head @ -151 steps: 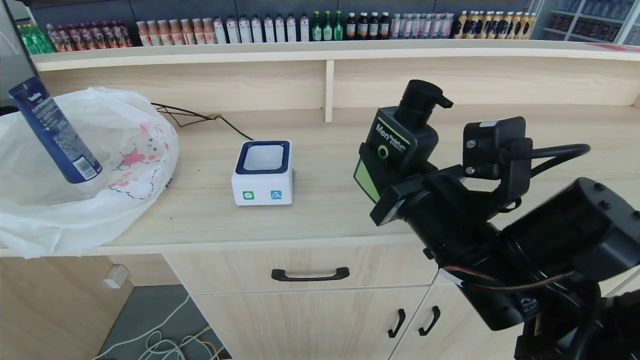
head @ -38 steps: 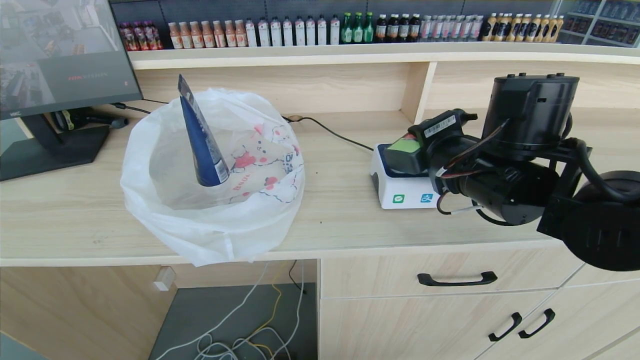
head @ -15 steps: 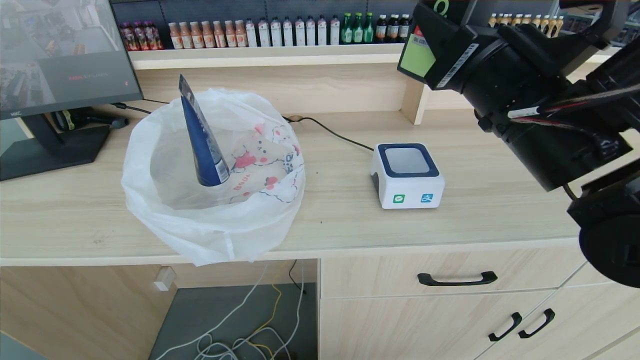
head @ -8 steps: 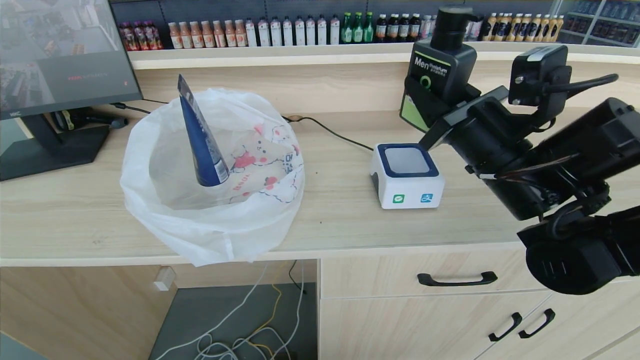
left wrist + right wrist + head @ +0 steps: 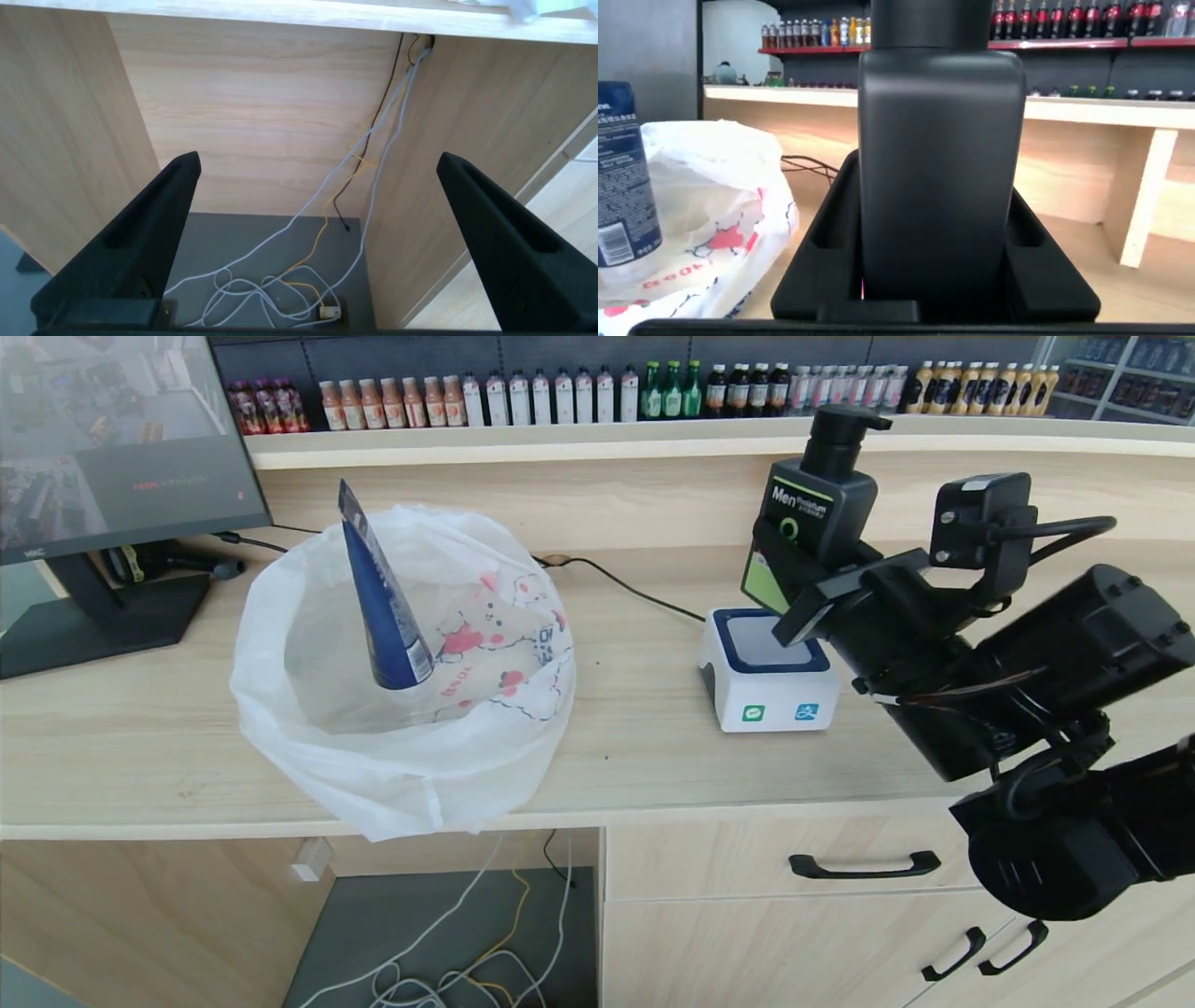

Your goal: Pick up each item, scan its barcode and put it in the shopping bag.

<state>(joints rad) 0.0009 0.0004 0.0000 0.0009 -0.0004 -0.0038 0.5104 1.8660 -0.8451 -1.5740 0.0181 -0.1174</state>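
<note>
My right gripper (image 5: 808, 583) is shut on a black pump bottle (image 5: 817, 518) with a green label, held upright just above the far right edge of the white barcode scanner (image 5: 767, 670). In the right wrist view the pump bottle (image 5: 936, 173) stands between the fingers (image 5: 1036, 271). The white shopping bag (image 5: 401, 672) sits open on the counter at the left, with a blue tube (image 5: 378, 597) standing in it. That bag (image 5: 701, 224) and tube (image 5: 624, 177) also appear beyond the bottle. My left gripper (image 5: 318, 243) hangs open below the counter, with nothing between its fingers.
A monitor (image 5: 112, 439) on a black stand is at the counter's far left. A black cable (image 5: 616, 583) runs from the back wall to the scanner. A shelf of drink bottles (image 5: 597, 387) lines the back. Loose wires (image 5: 308, 280) lie on the floor under the counter.
The right gripper carried the pump bottle off the scanner, lifted it high, then turned it upright and lowered it beside the scanner. The head camera shifted between the oldest frame and now.
</note>
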